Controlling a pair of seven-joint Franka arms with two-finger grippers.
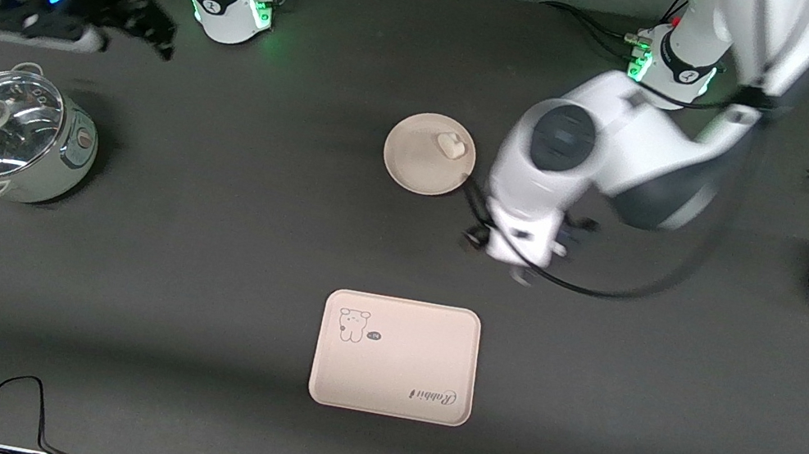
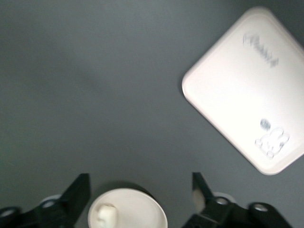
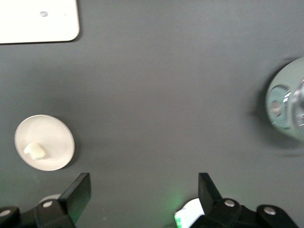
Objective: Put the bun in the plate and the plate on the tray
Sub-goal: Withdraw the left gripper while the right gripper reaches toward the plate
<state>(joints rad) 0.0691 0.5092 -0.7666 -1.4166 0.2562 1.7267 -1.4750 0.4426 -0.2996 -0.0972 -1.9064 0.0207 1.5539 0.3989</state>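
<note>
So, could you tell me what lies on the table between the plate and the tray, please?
Nothing: in the front view, the stretch between the plate, which holds the bun, and the tray is bare dark tabletop.

Left arm reaching from its base toward table centre, elbow bent, wrist pointing down, left gripper (image 2: 140, 190) up in the air, fingers spread wide and empty, right arm swung out over its own end, moving, right gripper (image 3: 144, 190) raised, fingers wide apart, empty
</note>
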